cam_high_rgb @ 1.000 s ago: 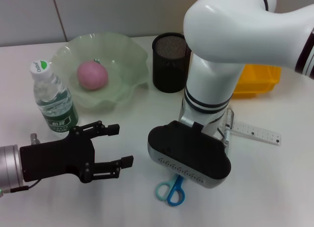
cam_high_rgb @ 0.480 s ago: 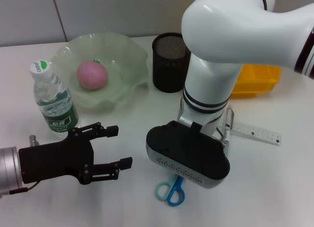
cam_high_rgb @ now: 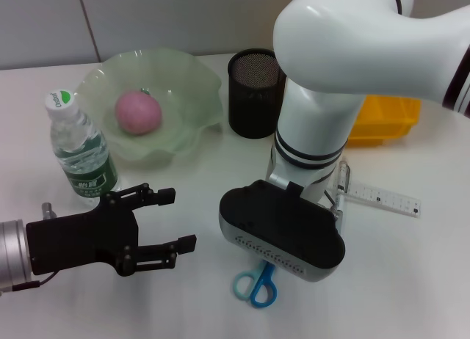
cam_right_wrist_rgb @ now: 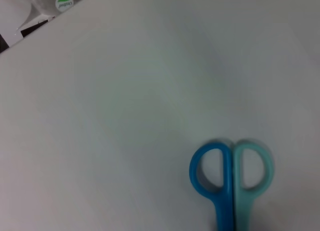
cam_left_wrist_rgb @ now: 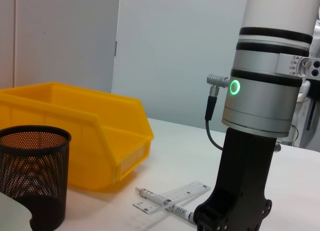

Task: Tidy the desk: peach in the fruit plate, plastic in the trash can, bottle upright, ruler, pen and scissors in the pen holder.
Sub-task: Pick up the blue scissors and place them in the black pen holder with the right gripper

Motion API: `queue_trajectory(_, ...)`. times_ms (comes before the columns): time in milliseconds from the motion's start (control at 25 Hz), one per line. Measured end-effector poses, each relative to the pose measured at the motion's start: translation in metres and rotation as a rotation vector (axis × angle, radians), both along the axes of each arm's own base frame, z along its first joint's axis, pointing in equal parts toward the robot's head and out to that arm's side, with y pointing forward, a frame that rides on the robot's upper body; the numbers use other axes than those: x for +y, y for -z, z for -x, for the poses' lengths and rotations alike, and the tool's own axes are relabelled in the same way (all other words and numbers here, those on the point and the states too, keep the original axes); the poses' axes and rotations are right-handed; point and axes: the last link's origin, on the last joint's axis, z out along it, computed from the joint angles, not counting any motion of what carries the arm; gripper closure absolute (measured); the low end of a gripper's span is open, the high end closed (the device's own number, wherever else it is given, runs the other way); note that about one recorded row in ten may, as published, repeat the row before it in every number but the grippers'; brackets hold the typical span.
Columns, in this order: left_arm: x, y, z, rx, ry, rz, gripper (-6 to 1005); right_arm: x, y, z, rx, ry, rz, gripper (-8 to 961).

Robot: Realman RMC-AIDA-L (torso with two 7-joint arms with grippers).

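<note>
I see the peach point(cam_high_rgb: 138, 111) in the fruit plate point(cam_high_rgb: 198, 86) and the bottle point(cam_high_rgb: 81, 150) upright, while scissors point(cam_high_rgb: 255, 286), ruler point(cam_high_rgb: 382, 198) and pen point(cam_left_wrist_rgb: 165, 208) lie on the worktop point(cam_high_rgb: 411, 280) outside the pen holder point(cam_high_rgb: 255, 93); my left tool point(cam_high_rgb: 165, 221) hangs open, the right tool's state I cannot tell.

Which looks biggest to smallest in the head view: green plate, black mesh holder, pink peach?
1. Pale green wavy glass plate
2. Black mesh pen holder
3. Round pink peach, lying in the plate

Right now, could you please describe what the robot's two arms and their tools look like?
The left tool is matte black with slim fingers, on a silver cylindrical wrist. The right arm is glossy white with black bands; its silver wrist segment carries a glowing green ring and a thin black cable, ending in a black mount.
</note>
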Motion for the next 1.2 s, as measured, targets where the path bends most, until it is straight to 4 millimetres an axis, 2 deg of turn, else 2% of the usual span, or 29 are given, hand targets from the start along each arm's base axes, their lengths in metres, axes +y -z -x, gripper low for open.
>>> queue_trajectory(1200, 0.0007, -0.0011, 0.0006, 0.003, -0.002, -0.007, 158, -0.0009, 0.0008, 0.0008, 0.000, 0.002, 0.009, 638)
